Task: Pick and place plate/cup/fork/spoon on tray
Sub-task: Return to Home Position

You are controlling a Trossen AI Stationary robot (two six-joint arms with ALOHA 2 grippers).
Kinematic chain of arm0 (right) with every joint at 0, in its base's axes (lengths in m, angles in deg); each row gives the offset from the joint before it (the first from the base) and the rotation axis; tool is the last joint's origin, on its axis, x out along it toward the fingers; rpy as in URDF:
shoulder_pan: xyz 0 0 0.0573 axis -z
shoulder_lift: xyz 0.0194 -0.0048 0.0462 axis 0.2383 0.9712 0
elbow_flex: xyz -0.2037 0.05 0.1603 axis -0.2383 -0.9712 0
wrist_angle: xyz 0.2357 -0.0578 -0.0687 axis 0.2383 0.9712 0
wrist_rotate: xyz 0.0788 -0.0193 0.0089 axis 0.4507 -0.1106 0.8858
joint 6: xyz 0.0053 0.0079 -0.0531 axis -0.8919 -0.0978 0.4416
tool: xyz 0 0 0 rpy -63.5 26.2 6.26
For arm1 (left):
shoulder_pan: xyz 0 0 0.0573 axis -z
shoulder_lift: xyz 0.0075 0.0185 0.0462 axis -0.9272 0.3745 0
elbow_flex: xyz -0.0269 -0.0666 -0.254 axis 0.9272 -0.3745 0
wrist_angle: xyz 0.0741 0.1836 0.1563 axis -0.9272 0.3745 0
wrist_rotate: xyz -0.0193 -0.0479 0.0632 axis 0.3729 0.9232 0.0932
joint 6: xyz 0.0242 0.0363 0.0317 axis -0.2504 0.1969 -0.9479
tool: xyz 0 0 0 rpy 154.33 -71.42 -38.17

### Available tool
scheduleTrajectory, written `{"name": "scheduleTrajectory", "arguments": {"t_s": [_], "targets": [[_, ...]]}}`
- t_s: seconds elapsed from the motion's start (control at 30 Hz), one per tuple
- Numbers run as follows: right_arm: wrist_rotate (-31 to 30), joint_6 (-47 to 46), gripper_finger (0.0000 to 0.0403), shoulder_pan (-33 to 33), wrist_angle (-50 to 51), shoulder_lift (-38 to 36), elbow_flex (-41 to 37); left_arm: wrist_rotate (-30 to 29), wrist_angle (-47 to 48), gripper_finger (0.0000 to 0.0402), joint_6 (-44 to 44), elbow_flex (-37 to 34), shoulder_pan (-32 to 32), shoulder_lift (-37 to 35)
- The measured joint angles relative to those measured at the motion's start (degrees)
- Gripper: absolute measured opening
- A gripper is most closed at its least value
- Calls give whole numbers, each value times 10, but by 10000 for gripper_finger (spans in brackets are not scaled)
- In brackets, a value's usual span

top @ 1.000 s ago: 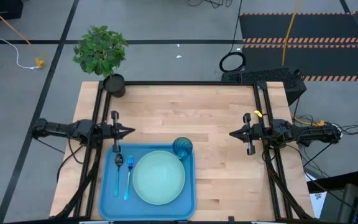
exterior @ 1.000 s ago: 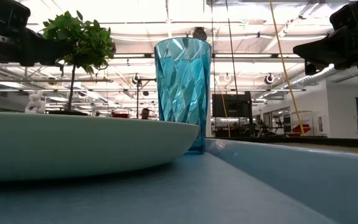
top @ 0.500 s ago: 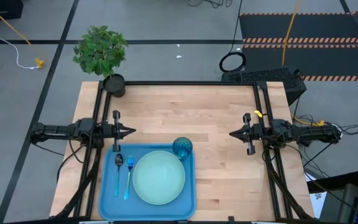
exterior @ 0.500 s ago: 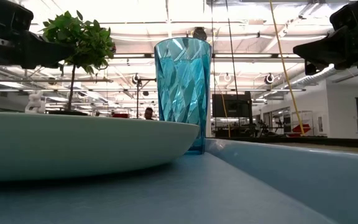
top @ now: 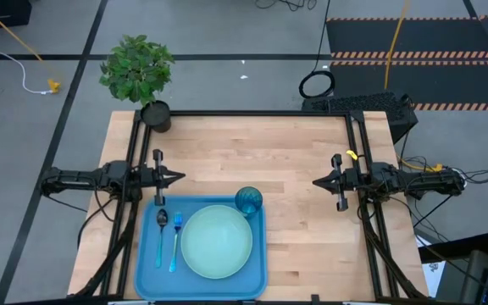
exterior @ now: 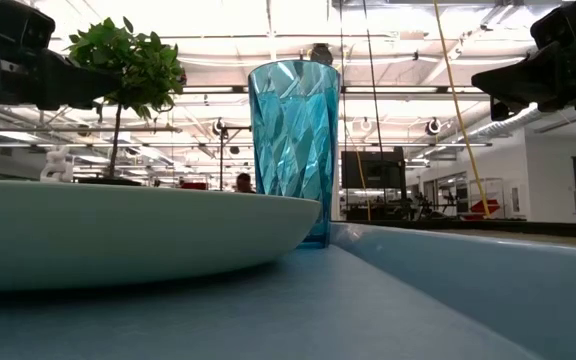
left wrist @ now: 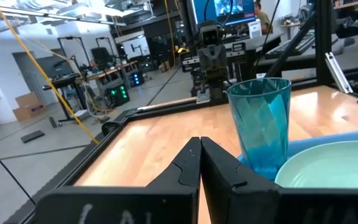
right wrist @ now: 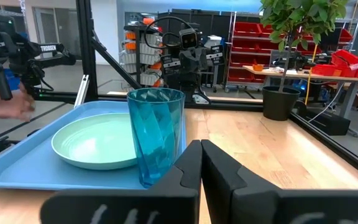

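The left end effector [top: 180, 178], fingers together and empty, hovers just beyond the tray [top: 146, 275]. On the tray lie the spoon [top: 160, 233], fork [top: 175, 241], plate [top: 217, 241] and cup [top: 248, 201]. The right end effector [top: 316, 181], likewise pressed together, hangs over the counter [top: 295, 152]. The one risk I see is a low left-arm sweep, which could perhaps clip the spoon.

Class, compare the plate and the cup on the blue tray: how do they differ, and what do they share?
The plate is wide, low and opaque pale mint; the cup is narrow, tall and see-through teal. The plate is smooth, the cup faceted. Both are round and sit on the tray.
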Motion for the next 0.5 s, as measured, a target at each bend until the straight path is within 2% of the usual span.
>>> {"name": "scheduleTrajectory", "arguments": {"t_s": [0.3,0.5], "targets": [[0,0,0,0,0,0,0,0,-1,5,0,0,0,0],[0,0,0,0,0,0,0,0,-1,25,0,0,0,0]]}}
